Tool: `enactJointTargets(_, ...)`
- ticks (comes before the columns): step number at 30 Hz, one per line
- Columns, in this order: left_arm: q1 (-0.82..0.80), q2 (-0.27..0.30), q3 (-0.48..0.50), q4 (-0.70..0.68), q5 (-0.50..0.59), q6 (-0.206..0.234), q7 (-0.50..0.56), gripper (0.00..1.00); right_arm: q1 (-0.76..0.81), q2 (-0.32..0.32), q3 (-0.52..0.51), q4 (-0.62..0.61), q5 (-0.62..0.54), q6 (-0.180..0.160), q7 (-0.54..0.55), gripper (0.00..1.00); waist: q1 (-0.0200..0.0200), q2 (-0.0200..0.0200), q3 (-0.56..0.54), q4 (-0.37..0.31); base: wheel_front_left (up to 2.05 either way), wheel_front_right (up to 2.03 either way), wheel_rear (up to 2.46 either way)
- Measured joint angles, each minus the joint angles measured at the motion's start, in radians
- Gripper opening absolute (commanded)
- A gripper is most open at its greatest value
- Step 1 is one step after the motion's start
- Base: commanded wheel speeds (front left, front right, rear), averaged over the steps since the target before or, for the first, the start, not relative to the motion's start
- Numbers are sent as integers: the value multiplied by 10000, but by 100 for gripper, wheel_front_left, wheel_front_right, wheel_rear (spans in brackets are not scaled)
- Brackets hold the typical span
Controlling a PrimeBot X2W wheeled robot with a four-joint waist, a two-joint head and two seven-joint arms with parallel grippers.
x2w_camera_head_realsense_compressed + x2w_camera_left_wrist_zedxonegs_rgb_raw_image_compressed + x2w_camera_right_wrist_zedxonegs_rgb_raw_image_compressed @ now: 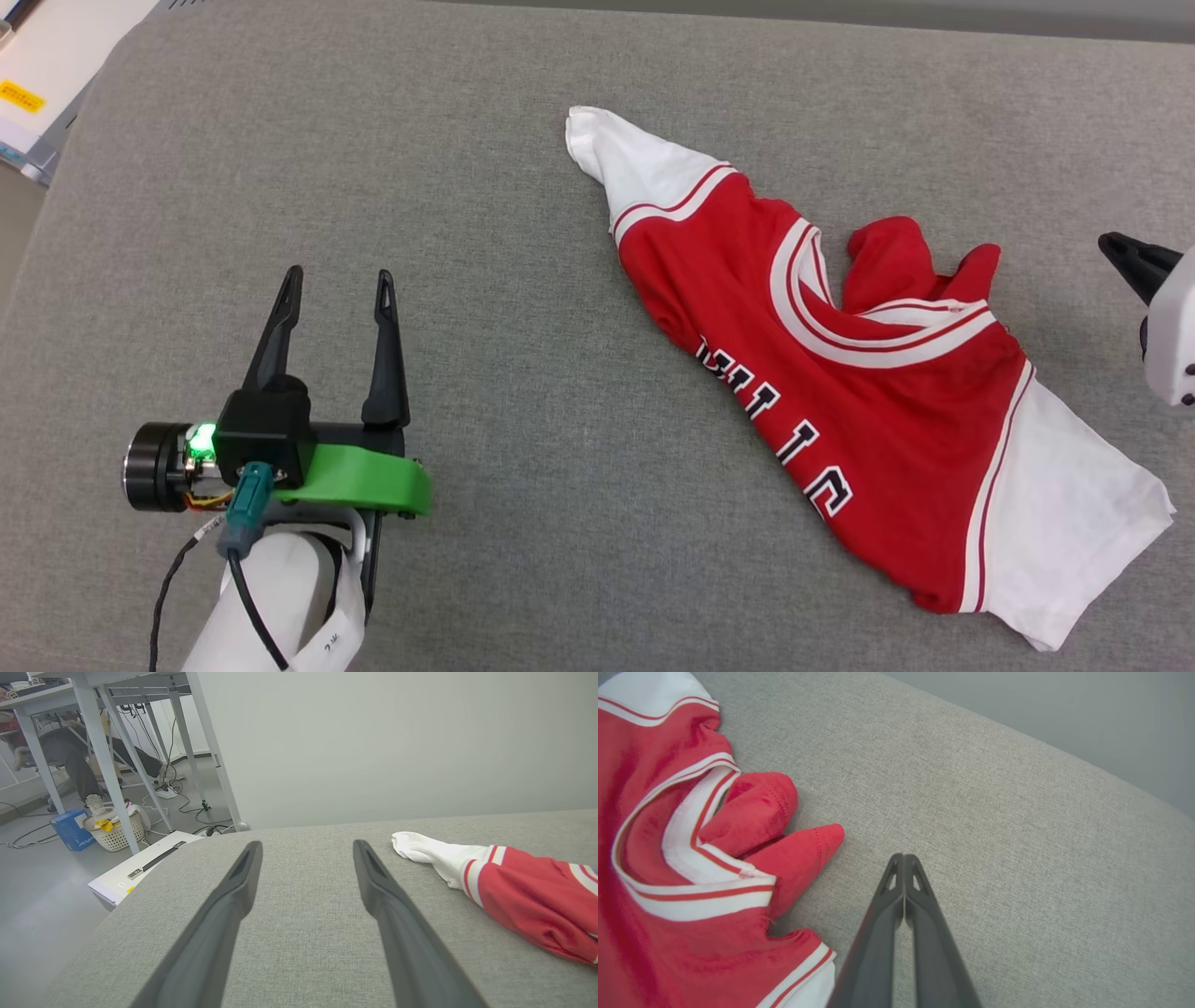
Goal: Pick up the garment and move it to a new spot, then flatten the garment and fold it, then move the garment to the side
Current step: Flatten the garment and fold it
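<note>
The shirt (868, 401) lies crumpled on the right half of the grey padded surface (467, 187), slanting from far left to near right. One white sleeve (635, 159) points to the far left, and the other sleeve (1064, 504) spreads out at the near right. The red body is bunched, with a fold of cloth pushed up beside the collar (840, 327), and the black lettering (775, 420) shows only in part.

The left gripper (338, 273) hovers over bare surface well to the left of the shirt, its jaws wide apart and holding nothing. The right gripper (903, 856) sits just right of the bunched red cloth, its jaws pressed together with nothing between them.

Whether the shirt has already been moved to its new spot cannot be told. It is neither flat nor folded, so spreading it out, folding it and setting it aside all appear left to do.
</note>
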Motion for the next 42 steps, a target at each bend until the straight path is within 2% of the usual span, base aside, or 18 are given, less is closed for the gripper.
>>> enactJointTargets(1,13,-48,27,15,15,-42,0,100,89,50,-146,42,-6,0,-178,100,0,0,-25,-10,0,0,0)
enactJointTargets(5,182,-174,222,73,125,-176,0,100,601,378,-754,-94,593,-2,-477,100,0,0,-215,-56,0,0,0)
enactJointTargets(8,312,-196,368,119,268,-272,0,100,735,278,-984,-635,1101,-2,-107,100,0,0,-390,-100,0,0,0)
enactJointTargets(12,434,-330,472,113,410,-385,0,100,581,-391,-1072,-1561,1714,-2,1406,100,0,0,-559,-129,0,0,0)
enactJointTargets(16,443,-489,529,61,525,-522,0,100,91,-966,-637,-2075,1952,-2,3530,100,0,0,-508,-54,0,0,0)
enactJointTargets(20,441,-604,612,58,577,-673,0,100,-210,-1083,59,-2017,1908,-2,5302,100,0,0,-362,82,0,0,0)
enactJointTargets(23,434,-740,650,58,616,-775,0,100,-290,-1014,577,-1749,1781,0,6077,100,0,0,-232,196,0,0,0)
enactJointTargets(27,416,-823,729,77,686,-886,0,100,-308,-594,1055,-1225,1595,0,6314,100,0,0,-9,342,0,0,0)
enactJointTargets(32,379,-953,872,121,803,-1005,0,100,-301,-186,1687,-531,1250,-2,6000,100,0,0,271,484,0,0,0)
enactJointTargets(40,376,-1093,1070,234,974,-1156,0,100,-155,-245,2452,-6,1204,-6,5079,100,0,-1,398,497,0,0,0)
enactJointTargets(41,377,-1097,1108,253,988,-1177,0,100,-160,-276,2546,-19,1221,-13,4909,45,0,0,383,459,0,0,0)
enactJointTargets(42,377,-1101,1137,270,1022,-1195,0,100,-161,-299,2608,-21,1227,-13,4729,26,0,-1,369,427,0,0,0)
